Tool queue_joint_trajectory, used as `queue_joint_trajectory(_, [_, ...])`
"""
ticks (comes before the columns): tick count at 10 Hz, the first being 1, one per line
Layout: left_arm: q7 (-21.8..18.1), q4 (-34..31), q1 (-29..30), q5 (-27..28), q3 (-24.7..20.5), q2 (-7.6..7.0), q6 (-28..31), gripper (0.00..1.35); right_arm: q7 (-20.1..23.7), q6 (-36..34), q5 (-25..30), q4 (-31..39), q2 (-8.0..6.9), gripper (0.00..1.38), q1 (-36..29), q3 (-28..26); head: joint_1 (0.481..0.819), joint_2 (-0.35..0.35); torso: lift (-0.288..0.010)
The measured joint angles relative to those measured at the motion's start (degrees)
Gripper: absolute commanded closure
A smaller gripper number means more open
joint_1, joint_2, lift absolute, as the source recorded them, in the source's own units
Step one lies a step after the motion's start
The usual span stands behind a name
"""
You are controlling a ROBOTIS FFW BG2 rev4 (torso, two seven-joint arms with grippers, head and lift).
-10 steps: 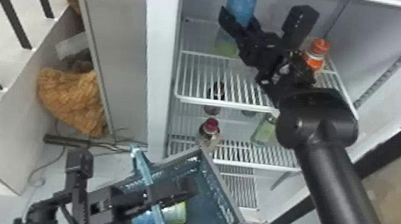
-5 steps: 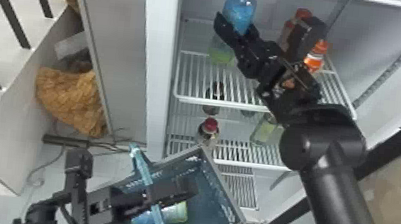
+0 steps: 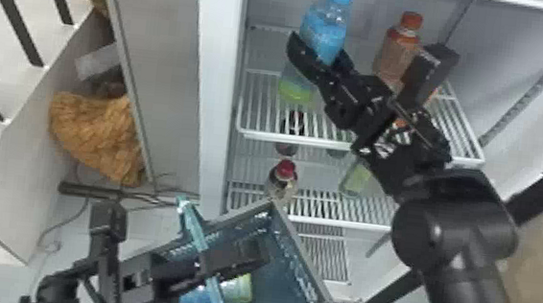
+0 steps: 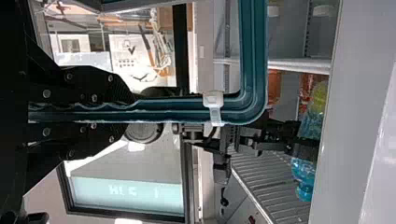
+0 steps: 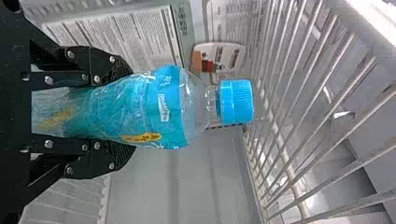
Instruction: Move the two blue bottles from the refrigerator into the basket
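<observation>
The right gripper [image 5: 133, 111] is clamped about the body of the held bottle [image 5: 163, 112], one finger on each side; the cap end remains free. In the head view, this bottle is at upper centre, tilted, above the upper shelf [image 3: 296, 140] of the refrigerator [image 3: 222, 61]. Base contact with the shelf cannot be determined.

The left gripper [image 4: 133, 108] is clenched on the handle [image 4: 187, 108] of the basket [image 3: 302, 258], at lower centre of the head view. This grip presumably steadies the basket near the refrigerator opening and shortens the transfer. The second bottle [image 3: 239, 290] lies on its side in the basket, so the task appears to be over half complete.

Next step, as judged: withdraw the held bottle past the shelf edge, then lower it beside the second bottle. Caution: its base may catch the shelf.
</observation>
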State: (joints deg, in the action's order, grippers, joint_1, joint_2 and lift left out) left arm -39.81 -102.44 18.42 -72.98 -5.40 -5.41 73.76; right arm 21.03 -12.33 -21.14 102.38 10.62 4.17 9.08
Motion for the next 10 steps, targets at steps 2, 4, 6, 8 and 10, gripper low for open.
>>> queue_joint_trajectory(2, [0.0,0.0,0.0,0.0,0.0,0.0,-0.1,1.2,1.1,-1.5,-0.8,4.9,0.35,1.28,-3.8,-1.1,0.695,-0.112,-0.01])
queue_joint_trajectory(4, [0.0,0.0,0.0,0.0,0.1,-0.01,-0.2,1.2,2.3,-3.9,-1.8,10.4,1.04,1.28,-8.0,-2.1,0.695,-0.111,-0.01])
queue_joint_trajectory(6, [0.0,0.0,0.1,-0.1,0.0,-0.04,-0.2,1.2,3.4,-6.6,-2.9,15.9,1.89,1.28,-12.6,-3.0,0.695,-0.109,-0.01])
queue_joint_trajectory(8, [0.0,0.0,0.0,-0.1,0.0,-0.04,-0.3,1.2,4.6,-9.5,-4.0,21.1,2.49,1.28,-17.3,-4.4,0.695,-0.11,-0.01])
queue_joint_trajectory(10, [0.0,0.0,0.0,-0.1,-0.1,-0.04,-0.2,1.2,6.0,-12.0,-4.5,25.2,2.65,1.28,-21.6,-6.5,0.695,-0.118,-0.01])
